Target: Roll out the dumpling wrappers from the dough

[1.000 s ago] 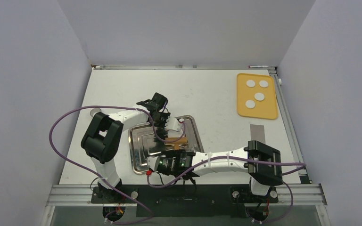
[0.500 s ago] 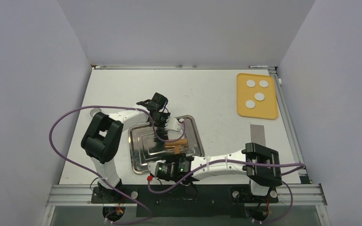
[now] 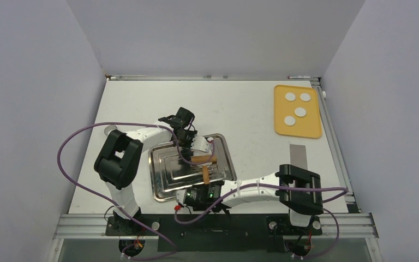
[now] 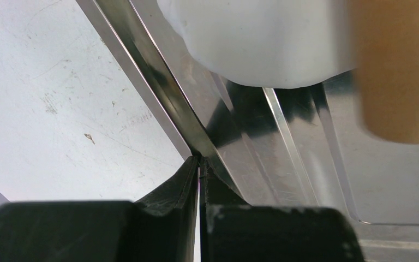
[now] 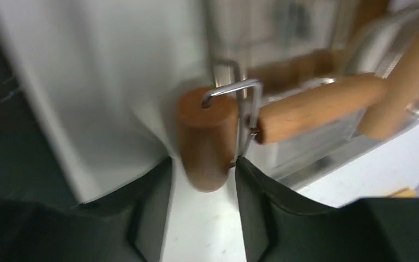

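Right hand [image 5: 203,164] half-spread, pinching the rolling pin [image 5: 204,136]; left hand [image 4: 199,164] pressed together at the tray [image 4: 158,82] rim.
Four flat white wrappers [image 3: 300,112] lie on a board [image 3: 311,128], far beyond the right hand.

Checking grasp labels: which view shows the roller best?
Right wrist: the roller sits centre frame between the fingers, wire yoke and handle visible, though blurred. Top shows only small brown pieces over the tray. Left wrist catches one blurred brown edge.

The right gripper [image 5: 203,164] clamps the short wooden roller [image 5: 204,128] between both fingers. A wire bracket [image 5: 233,87] joins the roller to a wooden handle [image 5: 316,106].
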